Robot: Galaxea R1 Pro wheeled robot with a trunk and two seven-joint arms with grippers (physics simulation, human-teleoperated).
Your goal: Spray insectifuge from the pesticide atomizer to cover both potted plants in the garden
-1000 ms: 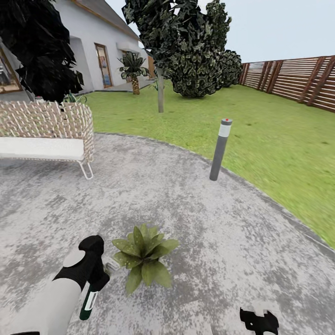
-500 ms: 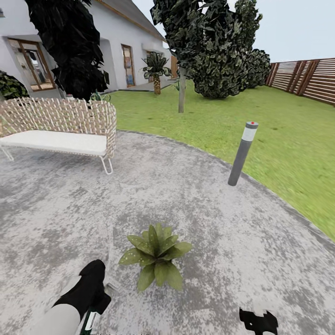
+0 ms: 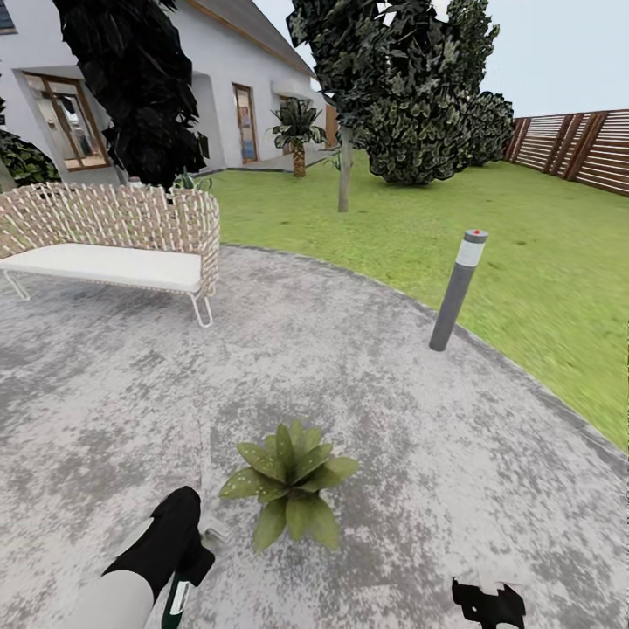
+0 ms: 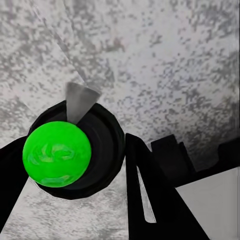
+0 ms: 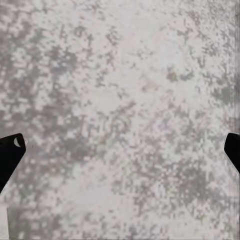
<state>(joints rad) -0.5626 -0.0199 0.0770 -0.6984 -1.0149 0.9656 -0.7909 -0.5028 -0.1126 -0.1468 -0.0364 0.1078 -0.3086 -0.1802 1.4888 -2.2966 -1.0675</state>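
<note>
The small dark green-black pesticide atomizer [image 3: 180, 597] with a white label strip hangs low at the left of the head view, clamped in the left pincer [image 3: 188, 559]; its pale nozzle head [image 3: 212, 533] points toward the plant. In the left wrist view the bottle is seen end-on as a round dark body [image 4: 75, 150] capped by a bright green dome, a grey spray wedge projecting from it, with a black finger [image 4: 150, 200] pressed against its side. One potted plant [image 3: 288, 482], a low rosette of broad pointed green leaves dotted with fine whitish specks of insectifuge [image 3: 262, 459], sits on the mottled grey paved patio [image 3: 393, 419] just beside the nozzle; its pot is hidden by the leaves. The right pincer [image 3: 487, 604] hangs over bare paving, its black fingertips [image 5: 10, 150] standing wide apart at opposite edges of the right wrist view, nothing between them. A grey bollard lamp [image 3: 457, 290] stands at the patio rim; a wicker bench with a white cushion [image 3: 114, 240] is beyond, well apart.
</note>
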